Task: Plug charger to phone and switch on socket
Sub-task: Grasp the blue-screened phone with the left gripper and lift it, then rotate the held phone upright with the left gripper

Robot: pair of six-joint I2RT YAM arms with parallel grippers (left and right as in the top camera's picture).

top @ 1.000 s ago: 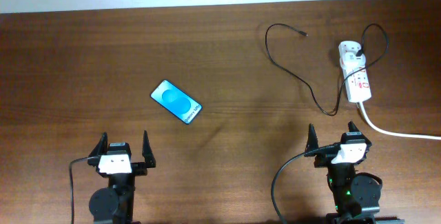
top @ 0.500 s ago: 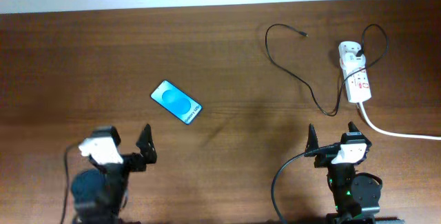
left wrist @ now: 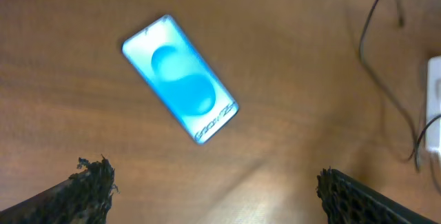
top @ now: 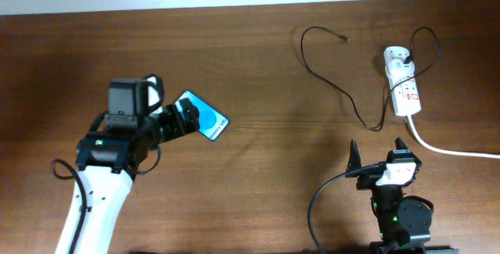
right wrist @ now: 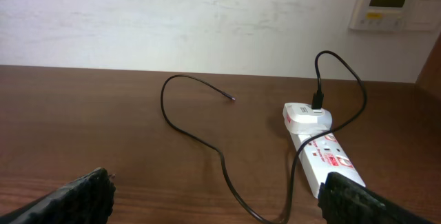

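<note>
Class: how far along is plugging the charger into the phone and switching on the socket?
Done: the charger's adapter sits in the socket. In hand: the left gripper hovers open over the phone, holding nothing. Left: the plug tip lies loose on the table, apart from the phone; whether the socket is on cannot be read. The right gripper is open, empty.

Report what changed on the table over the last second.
The left gripper swung up from its rest at the near edge and now hangs open by the phone, holding nothing. The phone, the cable, the power strip and the right gripper stayed as they were.
</note>
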